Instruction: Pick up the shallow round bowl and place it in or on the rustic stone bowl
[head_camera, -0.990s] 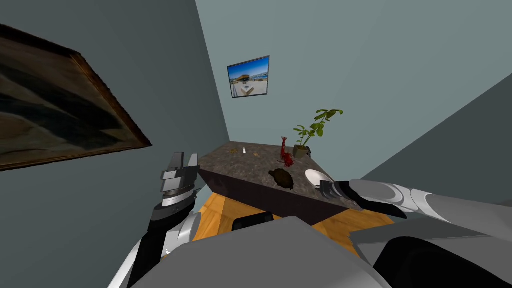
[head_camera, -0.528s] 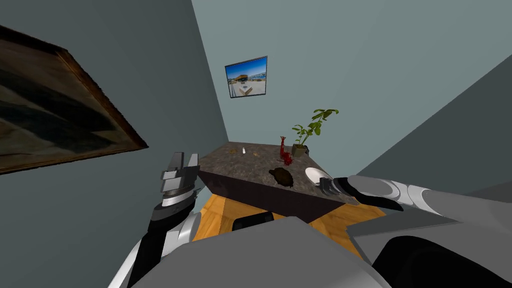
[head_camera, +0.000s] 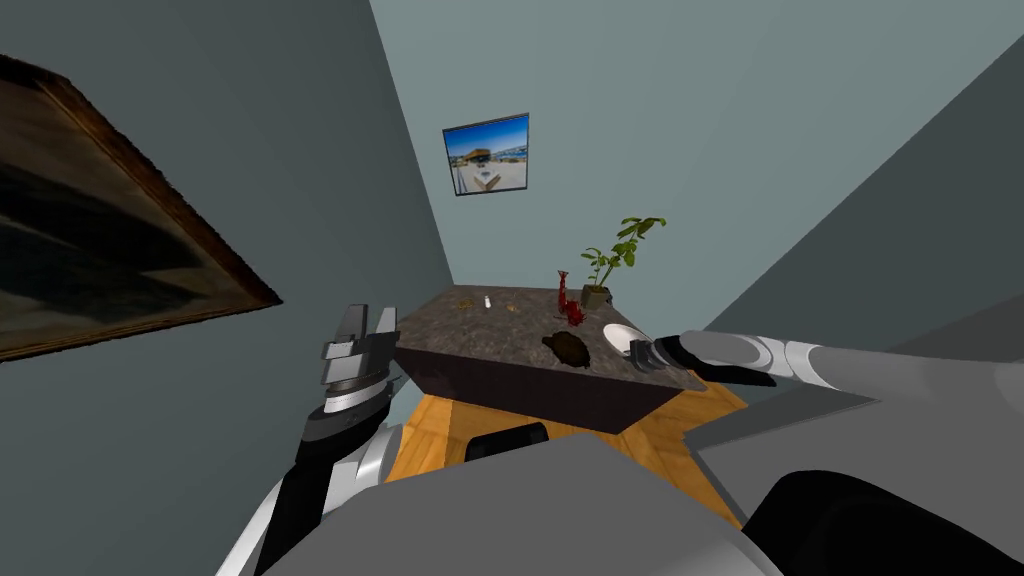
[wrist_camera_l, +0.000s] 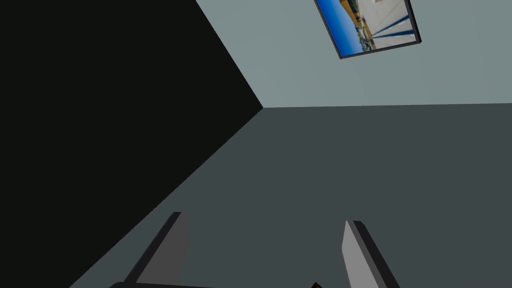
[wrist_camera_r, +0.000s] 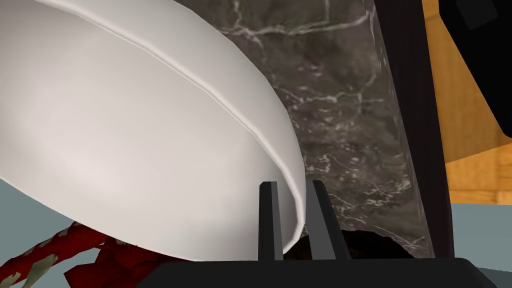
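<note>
The shallow round bowl (head_camera: 620, 336) is plain white and hangs tilted over the dark marbled table top (head_camera: 480, 335), close to its right edge. My right gripper (head_camera: 641, 354) is shut on its rim; in the right wrist view the two fingers (wrist_camera_r: 270, 220) pinch the thin edge of the white bowl (wrist_camera_r: 125, 125). The rustic stone bowl (head_camera: 567, 350) is dark brown and sits on the table just left of the white one, near the front edge. A dark rounded edge (wrist_camera_r: 370, 242) shows beside the gripper body. My left gripper (head_camera: 365, 325) is raised left of the table, open and empty (wrist_camera_l: 264, 220).
A red figurine (head_camera: 570, 305) and a potted plant (head_camera: 610, 265) stand behind the two bowls. Small items (head_camera: 488, 300) lie at the table's far end. Grey walls close in on the left and behind. Wooden floor (head_camera: 440, 440) shows below the table.
The head view has shifted a little. My right gripper has carried the white bowl slightly closer to the dark stone bowl. The left arm has not moved.
</note>
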